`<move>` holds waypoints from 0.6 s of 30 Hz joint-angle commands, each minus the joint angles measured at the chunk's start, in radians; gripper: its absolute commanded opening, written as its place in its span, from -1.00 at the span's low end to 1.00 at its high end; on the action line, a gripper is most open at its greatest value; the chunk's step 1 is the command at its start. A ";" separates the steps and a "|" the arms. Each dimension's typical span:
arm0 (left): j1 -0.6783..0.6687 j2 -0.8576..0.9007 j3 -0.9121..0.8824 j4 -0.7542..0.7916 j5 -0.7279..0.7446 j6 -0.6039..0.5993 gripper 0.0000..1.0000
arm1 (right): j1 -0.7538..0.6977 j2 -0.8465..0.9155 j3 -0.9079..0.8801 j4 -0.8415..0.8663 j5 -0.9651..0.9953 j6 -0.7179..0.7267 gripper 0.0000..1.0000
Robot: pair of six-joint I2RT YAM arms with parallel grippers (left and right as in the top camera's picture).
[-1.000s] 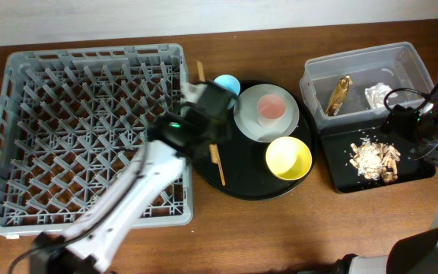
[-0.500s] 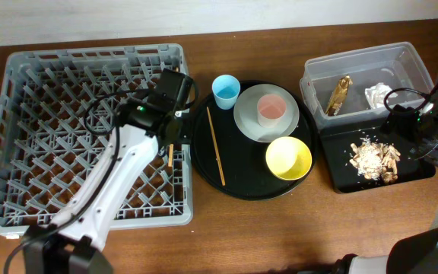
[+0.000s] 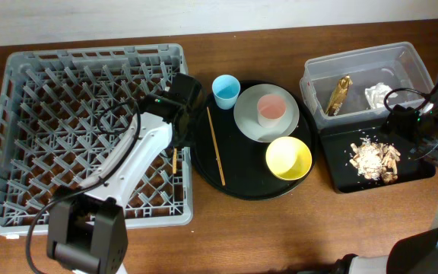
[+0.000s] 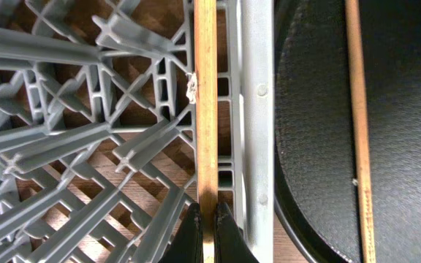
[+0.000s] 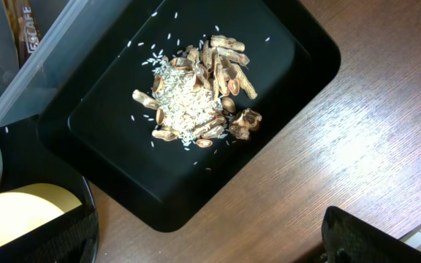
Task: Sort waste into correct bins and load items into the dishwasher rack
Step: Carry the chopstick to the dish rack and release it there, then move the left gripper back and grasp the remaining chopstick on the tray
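Observation:
My left gripper [image 4: 208,223] is shut on a wooden chopstick [image 4: 205,109], which lies lengthwise just inside the right wall of the grey dishwasher rack [image 4: 256,109]. Seen from overhead, that gripper [image 3: 175,141] hangs over the rack's [image 3: 44,114] right edge. A second chopstick [image 3: 216,146] lies on the round black tray [image 3: 242,179], alongside a blue cup [image 3: 226,90], a pink cup [image 3: 271,109] on the grey plate [image 3: 249,122], and a yellow bowl [image 3: 288,157]. My right gripper [image 5: 210,245] stands open above the shallow black tray [image 5: 108,146] holding food scraps [image 5: 196,95].
The clear tub [image 3: 318,80] at the back right holds the gold wrapper [image 3: 341,93] and the white tissue [image 3: 377,95]. The rack's upright pegs crowd the space left of the held chopstick. Bare wood shows along the table's front.
My left arm carried the chopstick from over the round tray to the rack's right side, then shifted it nearer the right wall. The right arm stayed put.

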 commanded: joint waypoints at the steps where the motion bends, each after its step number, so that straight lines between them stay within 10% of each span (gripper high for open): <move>1: 0.017 0.029 0.003 -0.001 -0.022 -0.030 -0.99 | -0.003 -0.015 0.005 0.000 0.006 0.005 0.97; 4: 0.035 0.032 0.003 0.000 -0.022 -0.033 -0.82 | -0.003 -0.015 0.005 0.000 0.006 0.005 0.97; 5: 0.040 0.032 0.003 0.000 -0.021 -0.033 -0.22 | -0.003 -0.015 0.005 0.000 0.006 0.005 0.97; 7: 0.051 0.032 0.003 -0.002 -0.021 -0.033 0.05 | -0.003 -0.015 0.005 0.000 0.006 0.005 0.97; 18: 0.051 -0.048 0.176 -0.133 0.113 -0.033 0.06 | -0.003 -0.015 0.005 0.000 0.006 0.005 0.97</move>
